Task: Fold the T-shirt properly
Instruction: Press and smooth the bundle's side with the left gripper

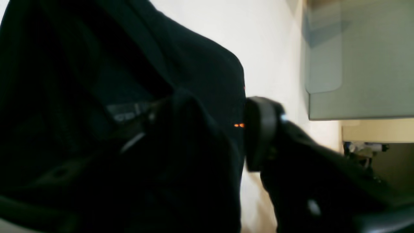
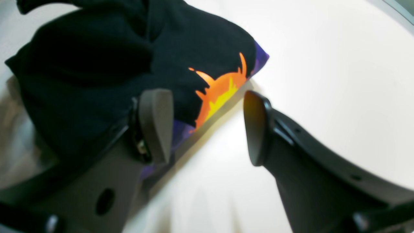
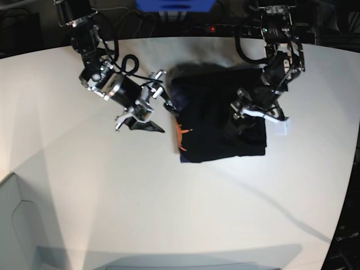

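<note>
The black T-shirt (image 3: 219,129) lies folded into a rough rectangle on the white table (image 3: 84,185). An orange print (image 2: 220,90) and purple lining (image 2: 260,55) show at its left edge. My right gripper (image 3: 167,119) is open at that edge. In the right wrist view (image 2: 207,126) one finger (image 2: 155,126) is against the cloth (image 2: 97,64) and the other is over bare table. My left gripper (image 3: 244,115) sits on the shirt's right part. In the left wrist view (image 1: 207,129) black cloth (image 1: 81,97) fills the wide gap and hides one finger; the other finger (image 1: 258,132) shows.
A grey bin (image 1: 355,64) stands beyond the table edge in the left wrist view. The small white piece (image 3: 279,126) by the shirt's right edge is part of my left gripper. Cables and dark equipment (image 3: 174,11) line the table's far side.
</note>
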Robot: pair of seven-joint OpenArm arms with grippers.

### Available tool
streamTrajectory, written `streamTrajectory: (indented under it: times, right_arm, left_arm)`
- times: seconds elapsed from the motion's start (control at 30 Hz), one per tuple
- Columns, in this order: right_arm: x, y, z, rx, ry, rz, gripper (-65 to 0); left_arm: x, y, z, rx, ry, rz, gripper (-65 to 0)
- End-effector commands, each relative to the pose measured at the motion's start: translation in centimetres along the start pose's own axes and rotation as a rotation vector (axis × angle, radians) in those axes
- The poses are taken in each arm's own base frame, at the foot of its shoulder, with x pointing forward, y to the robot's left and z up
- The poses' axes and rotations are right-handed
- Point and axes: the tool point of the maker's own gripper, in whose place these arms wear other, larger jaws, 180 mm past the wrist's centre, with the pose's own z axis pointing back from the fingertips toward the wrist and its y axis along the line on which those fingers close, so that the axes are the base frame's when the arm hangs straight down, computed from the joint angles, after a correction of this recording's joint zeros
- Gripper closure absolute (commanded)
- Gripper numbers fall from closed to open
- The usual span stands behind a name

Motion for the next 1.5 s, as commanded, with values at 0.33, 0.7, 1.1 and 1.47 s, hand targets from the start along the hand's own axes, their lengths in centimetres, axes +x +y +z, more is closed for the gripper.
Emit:
streamTrajectory:
  times: [0.33,0.7,1.1,1.47]
  right_arm:
    - [1.5,0.0,0.0,0.012,-0.056,0.005,-35.5]
    - [1.6,0.0,-0.1,0.012,-0.059,0.002,-35.5]
    - [1.0,0.0,0.0,0.012,-0.025,0.005,-35.5]
    - [1.0,0.0,0.0,0.012,-0.025,0.006,-35.5]
  left_arm:
    - [0.6,-1.2,2.0,-0.026,0.009,-0.074,0.0]
    - [3.4,0.5,4.5,0.044,-0.078,-0.094,-0.7]
    - [0.8,-0.6,0.5,0.130,0.013,-0.101,-41.2]
    - [-1.3,0.5,-1.4,0.177,0.081,-0.153,-13.1]
